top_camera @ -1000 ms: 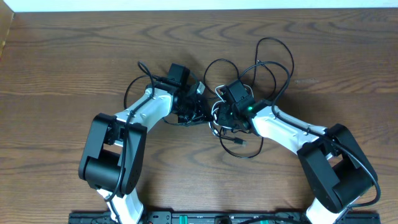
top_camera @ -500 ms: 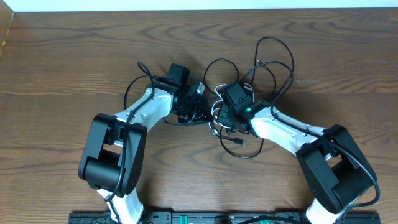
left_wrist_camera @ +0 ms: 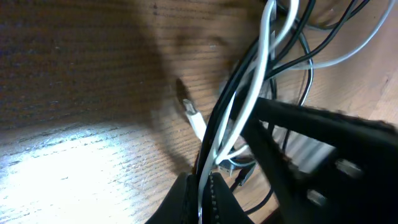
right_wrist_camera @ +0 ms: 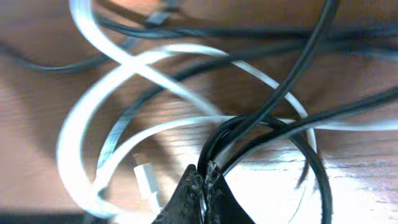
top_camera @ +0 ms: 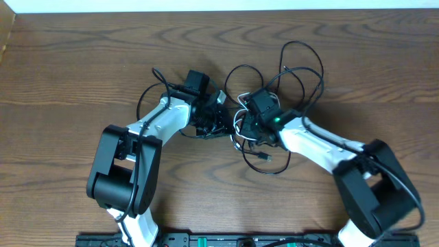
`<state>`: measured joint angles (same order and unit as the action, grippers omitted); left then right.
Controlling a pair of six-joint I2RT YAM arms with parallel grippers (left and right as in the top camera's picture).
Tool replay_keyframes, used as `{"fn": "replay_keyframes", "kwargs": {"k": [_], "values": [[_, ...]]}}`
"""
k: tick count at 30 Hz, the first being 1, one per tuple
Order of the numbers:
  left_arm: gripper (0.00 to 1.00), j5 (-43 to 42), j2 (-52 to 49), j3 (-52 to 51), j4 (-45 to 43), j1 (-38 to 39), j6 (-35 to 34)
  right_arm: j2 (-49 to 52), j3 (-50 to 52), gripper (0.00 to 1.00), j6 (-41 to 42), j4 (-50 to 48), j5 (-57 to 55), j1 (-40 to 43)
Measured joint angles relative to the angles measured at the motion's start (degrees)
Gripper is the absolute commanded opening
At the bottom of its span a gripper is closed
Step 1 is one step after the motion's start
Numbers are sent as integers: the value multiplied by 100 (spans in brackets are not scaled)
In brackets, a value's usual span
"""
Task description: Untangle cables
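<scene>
Your left gripper (left_wrist_camera: 202, 193) is closed, its fingertips pinching a bundle of black and white strands of the cables (left_wrist_camera: 239, 93) that runs up and away from it. Your right gripper (right_wrist_camera: 202, 182) is closed too, clamped on a black strand where several loops cross. Seen from overhead, both grippers meet mid-worktop, nearly touching, with the cables tangled between and under them. Thin black loops fan out toward the far right.

The worktop (top_camera: 68, 82) is dark brown wood grain, with a pale strip (top_camera: 206, 5) along its far edge.

The core of the knot is hidden beneath the grippers. The right wrist view is blurred, but a white plug (right_wrist_camera: 146, 177) lies just beside the fingertips. In the left wrist view a dark, out-of-focus shape (left_wrist_camera: 323, 149) covers the right side.
</scene>
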<state>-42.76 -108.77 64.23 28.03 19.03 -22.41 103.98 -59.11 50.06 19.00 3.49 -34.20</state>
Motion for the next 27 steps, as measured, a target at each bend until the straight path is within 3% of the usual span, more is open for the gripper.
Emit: {"fn": "replay_keyframes", "kwargs": {"k": [8,11,16,24,27], "values": [[9,-2,0,0,-46,0,0,-1620,2,1,-870,20,374,264],[17,-52,0,0,-168,-4,0,-2020,0,1,-992,264,387,262],[36,-186,11,4,-374,-50,13,-2090,2,1,-1069,918,208,262],[38,-212,793,7,-623,-177,17,-2087,2,1,-1067,1209,-251,262],[38,-83,1167,20,-516,-173,22,-2085,2,14,-1051,1211,-310,262]]}}
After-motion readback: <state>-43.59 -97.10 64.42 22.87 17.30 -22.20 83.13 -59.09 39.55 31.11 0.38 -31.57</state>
